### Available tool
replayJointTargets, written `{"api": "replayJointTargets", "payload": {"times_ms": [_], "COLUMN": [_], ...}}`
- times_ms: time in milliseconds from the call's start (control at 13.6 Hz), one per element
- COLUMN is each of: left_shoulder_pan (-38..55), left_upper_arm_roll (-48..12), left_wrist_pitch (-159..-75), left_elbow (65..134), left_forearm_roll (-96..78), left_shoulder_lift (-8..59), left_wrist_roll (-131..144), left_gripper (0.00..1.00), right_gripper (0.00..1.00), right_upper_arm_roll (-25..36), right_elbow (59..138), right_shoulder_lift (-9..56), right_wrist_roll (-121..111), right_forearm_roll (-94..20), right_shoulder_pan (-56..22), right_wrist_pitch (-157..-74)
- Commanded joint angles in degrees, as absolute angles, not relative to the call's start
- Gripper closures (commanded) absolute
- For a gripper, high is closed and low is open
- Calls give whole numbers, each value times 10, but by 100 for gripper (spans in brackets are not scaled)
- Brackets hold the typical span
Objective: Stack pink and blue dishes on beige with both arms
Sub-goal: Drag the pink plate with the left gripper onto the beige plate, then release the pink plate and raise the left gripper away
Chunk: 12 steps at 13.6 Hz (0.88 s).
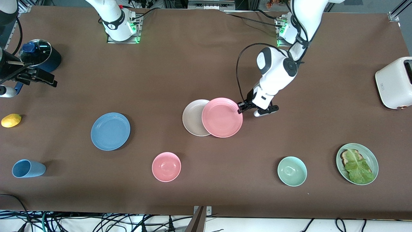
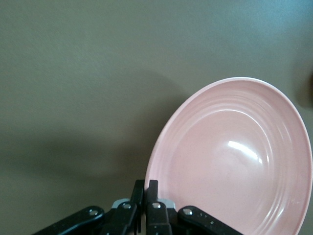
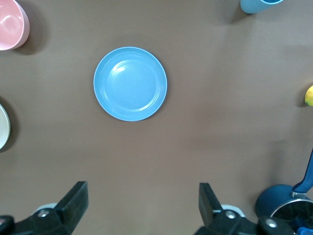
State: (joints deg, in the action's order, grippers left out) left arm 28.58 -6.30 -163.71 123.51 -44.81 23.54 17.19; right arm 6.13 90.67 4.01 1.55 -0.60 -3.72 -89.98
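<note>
My left gripper (image 1: 240, 108) (image 2: 148, 188) is shut on the rim of the pink plate (image 1: 222, 117) (image 2: 234, 161). That plate overlaps the beige plate (image 1: 192, 117) (image 3: 2, 125), offset toward the left arm's end of the table. Whether it rests on the beige plate I cannot tell. The blue plate (image 1: 110, 131) (image 3: 130, 83) lies flat by itself toward the right arm's end. My right gripper (image 1: 48, 79) (image 3: 142, 196) hangs open and empty high over bare table, between the blue plate and the pot.
A dark blue lidded pot (image 1: 40, 54) (image 3: 288, 210), a lemon (image 1: 11, 120) and a light blue cup (image 1: 28, 168) sit at the right arm's end. Nearer the front camera are a pink bowl (image 1: 166, 166), a green bowl (image 1: 292, 171) and a green plate with toast (image 1: 357, 163). A toaster (image 1: 394, 82) stands at the left arm's end.
</note>
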Motion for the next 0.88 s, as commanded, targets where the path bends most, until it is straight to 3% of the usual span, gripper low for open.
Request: {"api": "replayJointTargets", "payload": {"times_ms": [0,441,808], "left_shoulder_pan": [357,510,554], "left_upper_arm_roll": [-15,102,119], "left_wrist_pitch": [-1651,-1651,-1651], "left_elbow": [1208,1176,1172], "left_forearm_roll": [-460,-459,-459], "left_shoulder_lift": [259,291,300], "left_wrist_roll": [216,307,355], "left_gripper": [100,100,100], "right_gripper": [0,0,0], "right_upper_arm_roll": [61,61,60], "right_elbow": [899,899,899], "right_shoulder_lift": [37,36,35], "right_wrist_roll": [7,7,6], "right_forearm_roll": [-7,-7,-7], "right_shoulder_pan": [-34,-34,-34], "right_wrist_pitch": [-889,-889,-888]}}
